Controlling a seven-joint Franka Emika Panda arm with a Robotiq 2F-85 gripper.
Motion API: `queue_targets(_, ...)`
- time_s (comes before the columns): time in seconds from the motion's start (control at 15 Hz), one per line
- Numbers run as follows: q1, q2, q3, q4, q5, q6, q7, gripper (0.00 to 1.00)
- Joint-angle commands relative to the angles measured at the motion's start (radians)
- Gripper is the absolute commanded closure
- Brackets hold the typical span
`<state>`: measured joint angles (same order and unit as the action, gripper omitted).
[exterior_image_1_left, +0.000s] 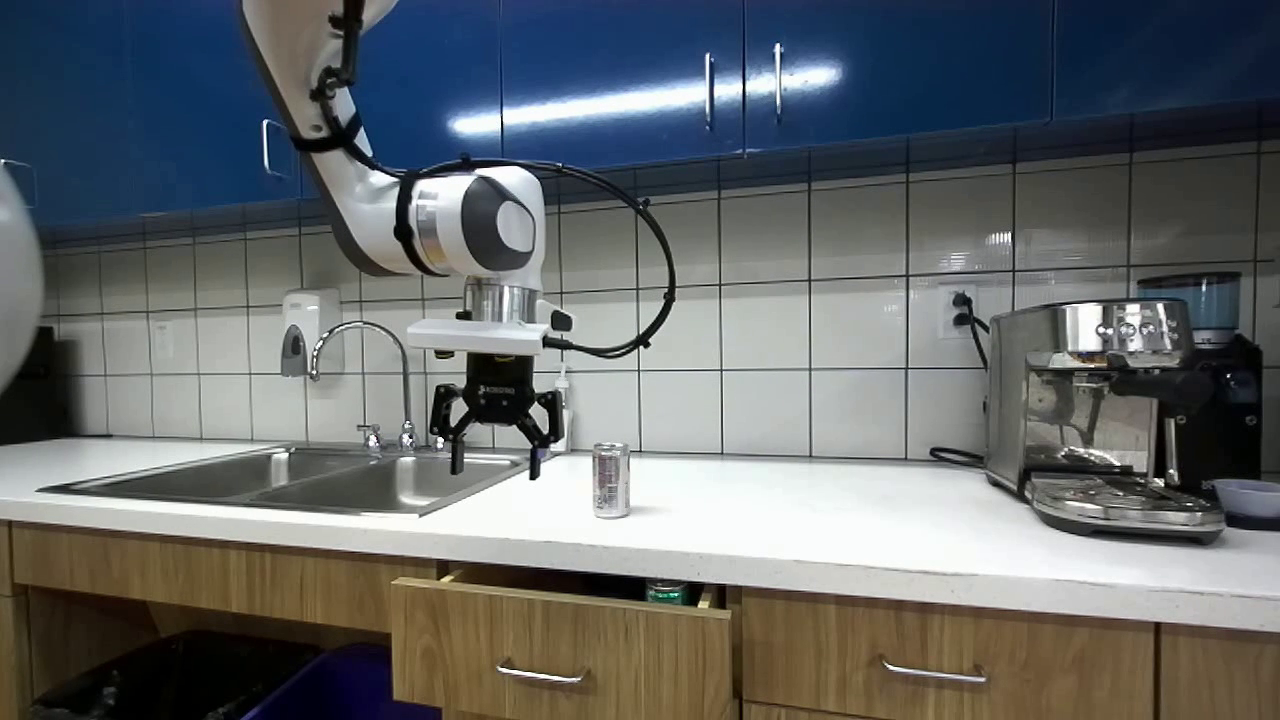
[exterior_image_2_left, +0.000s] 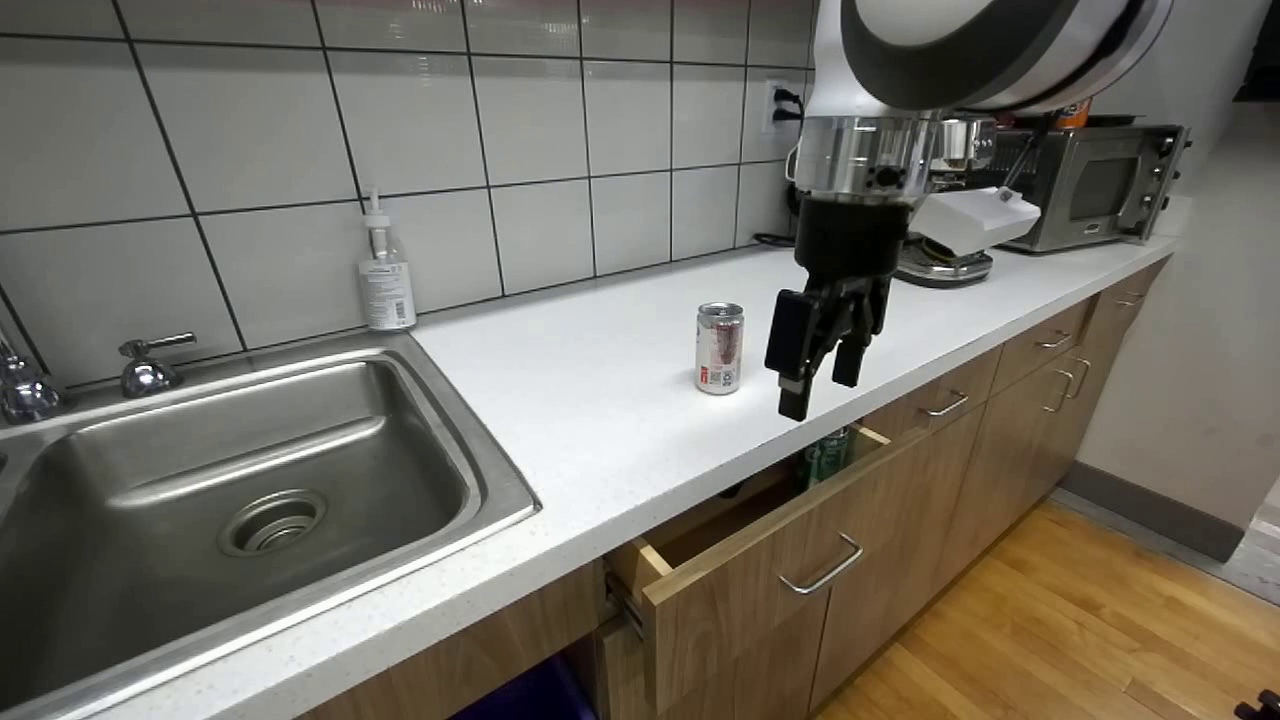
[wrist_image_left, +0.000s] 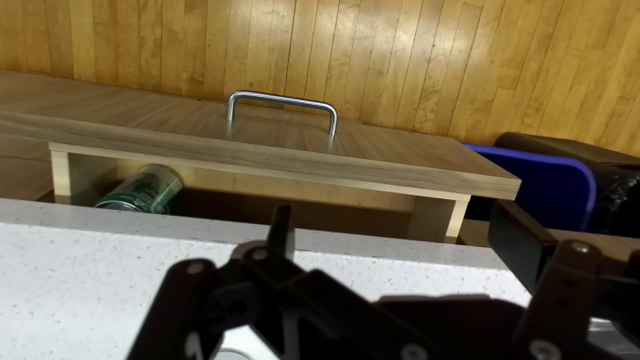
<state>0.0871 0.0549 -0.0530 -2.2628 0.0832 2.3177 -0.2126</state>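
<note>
From my end, the biggest thing is the white surface (exterior_image_1_left: 800, 500), which carries the metal sink (exterior_image_2_left: 440, 400) toward one side. Below it, the wooden drawer (exterior_image_1_left: 600, 640) stands pulled out, so I count its opening as done and its closing as not. In the space under the sink are a black-bagged bin (exterior_image_1_left: 200, 645) and a blue bin (exterior_image_1_left: 350, 680); I can't make out what either holds. My tool (exterior_image_1_left: 496, 466) hangs above the surface near its front edge, its fingers (exterior_image_2_left: 793, 400) spread wide with nothing between them, so I have no grip on anything and, as I judge it, no lifting is done. Nearest to it is the silver can (exterior_image_2_left: 719, 350), upright on the surface to one side of the sink, apart from the fingers. The green can (wrist_image_left: 147, 187) is inside the drawer, at the end away from the sink, and looks upright. It is all I can identify in there; the drawer's back part is hidden under the edge of the surface.
</note>
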Motion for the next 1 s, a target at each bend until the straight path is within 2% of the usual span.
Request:
queue_targets(0.0, -0.029, 0.000, 0.029, 0.002, -0.003, -0.003, 0.002, 0.00)
queue_targets(0.53, -0.048, 0.062, 0.022, 0.020, -0.001, 0.025, 0.043, 0.00)
queue_targets(0.93, -0.045, 0.127, 0.028, 0.012, -0.027, 0.135, 0.116, 0.00)
